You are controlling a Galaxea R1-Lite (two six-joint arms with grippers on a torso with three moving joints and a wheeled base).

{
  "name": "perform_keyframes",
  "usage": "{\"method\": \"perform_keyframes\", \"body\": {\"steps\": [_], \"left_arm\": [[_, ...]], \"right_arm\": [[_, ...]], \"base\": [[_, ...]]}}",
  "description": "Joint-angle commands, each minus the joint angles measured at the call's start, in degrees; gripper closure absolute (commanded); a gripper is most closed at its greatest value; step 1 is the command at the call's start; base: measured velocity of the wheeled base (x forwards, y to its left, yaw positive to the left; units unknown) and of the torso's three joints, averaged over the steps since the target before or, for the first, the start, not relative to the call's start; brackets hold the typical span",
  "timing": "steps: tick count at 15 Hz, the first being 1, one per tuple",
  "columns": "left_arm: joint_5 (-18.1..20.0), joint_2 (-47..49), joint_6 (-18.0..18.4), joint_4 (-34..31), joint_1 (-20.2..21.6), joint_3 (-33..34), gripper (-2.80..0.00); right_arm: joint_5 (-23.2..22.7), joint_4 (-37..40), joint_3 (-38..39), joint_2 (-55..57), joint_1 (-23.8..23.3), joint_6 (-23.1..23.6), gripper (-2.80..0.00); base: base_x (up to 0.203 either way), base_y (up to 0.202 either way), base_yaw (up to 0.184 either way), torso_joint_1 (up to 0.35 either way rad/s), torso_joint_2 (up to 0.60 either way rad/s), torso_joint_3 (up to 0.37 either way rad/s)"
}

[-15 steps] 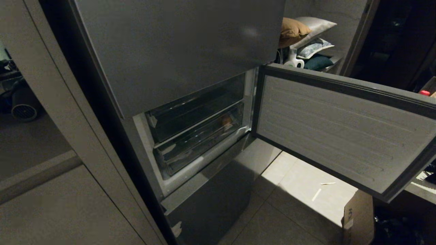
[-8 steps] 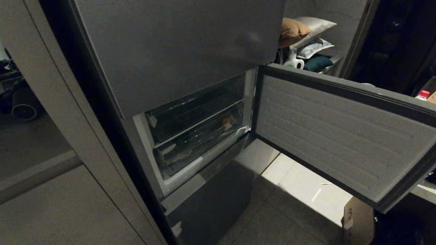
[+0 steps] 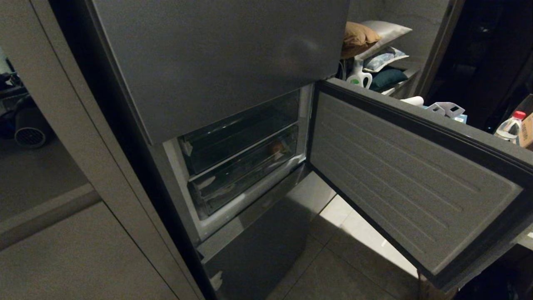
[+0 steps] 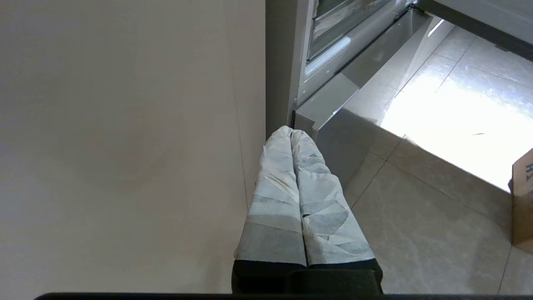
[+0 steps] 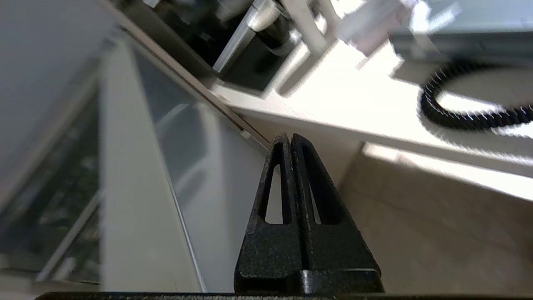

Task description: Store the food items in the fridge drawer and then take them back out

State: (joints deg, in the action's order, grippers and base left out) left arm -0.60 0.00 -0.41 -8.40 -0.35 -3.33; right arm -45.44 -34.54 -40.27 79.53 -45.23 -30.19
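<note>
one cardboard box [image 4: 524, 200] shows partial, unreadable black print.

The open grey fridge door with its ribbed inner panel [image 3: 410, 179] has swung further, uncovering a clear plastic bottle with a red cap [image 3: 509, 126] and what looks like a pale box [image 3: 449, 110] behind it.
</note>
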Motion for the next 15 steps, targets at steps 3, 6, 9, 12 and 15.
{"method": "perform_keyframes", "body": {"steps": [3, 6, 9, 12, 15], "left_arm": [[0.0, 0.1, 0.0, 0.0, 0.1, 0.0, 0.0], [0.0, 0.1, 0.0, 0.0, 0.0, 0.0, 0.0], [0.0, 0.1, 0.0, 0.0, 0.0, 0.0, 0.0], [0.0, 0.1, 0.0, 0.0, 0.0, 0.0, 0.0], [0.0, 0.1, 0.0, 0.0, 0.0, 0.0, 0.0]], "right_arm": [[-1.6, -0.3, -1.3, -7.8, -0.1, -3.6, 0.0], [-4.7, -0.1, -0.9, -8.5, 0.0, -5.3, 0.0], [-6.2, -0.1, -1.6, -4.0, 1.3, -6.3, 0.0], [-5.2, 0.6, -1.5, 1.5, 6.4, -4.6, 0.0], [4.3, 1.1, 1.0, 4.7, 15.4, 0.7, 0.0]], "base": [[0.0, 0.0, 0.0, 0.0, 0.0, 0.0], [0.0, 0.0, 0.0, 0.0, 0.0, 0.0], [0.0, 0.0, 0.0, 0.0, 0.0, 0.0], [0.0, 0.0, 0.0, 0.0, 0.0, 0.0], [0.0, 0.0, 0.0, 0.0, 0.0, 0.0]]}}
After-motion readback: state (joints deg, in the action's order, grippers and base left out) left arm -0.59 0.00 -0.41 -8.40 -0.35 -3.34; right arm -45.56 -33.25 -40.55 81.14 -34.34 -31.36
